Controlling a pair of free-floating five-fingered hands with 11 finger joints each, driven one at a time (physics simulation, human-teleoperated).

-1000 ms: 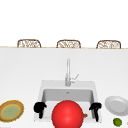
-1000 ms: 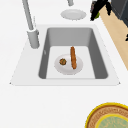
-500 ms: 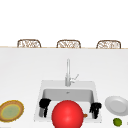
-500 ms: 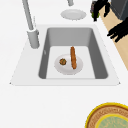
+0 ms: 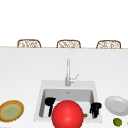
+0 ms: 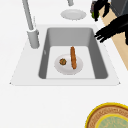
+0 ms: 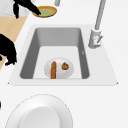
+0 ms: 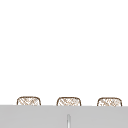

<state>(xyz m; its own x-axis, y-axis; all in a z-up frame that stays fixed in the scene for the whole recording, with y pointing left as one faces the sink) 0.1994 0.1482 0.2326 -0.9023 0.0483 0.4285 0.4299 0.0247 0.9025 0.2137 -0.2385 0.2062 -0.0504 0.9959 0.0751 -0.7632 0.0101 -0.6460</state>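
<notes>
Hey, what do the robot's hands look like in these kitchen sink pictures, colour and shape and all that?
The left hand and the right hand are both plain matte black and human-shaped, with slim separate fingers and a thumb. They float free, ending at the wrist with no arm, sleeve or cable attached. No markings, logos or coloured parts show on either one.
</notes>
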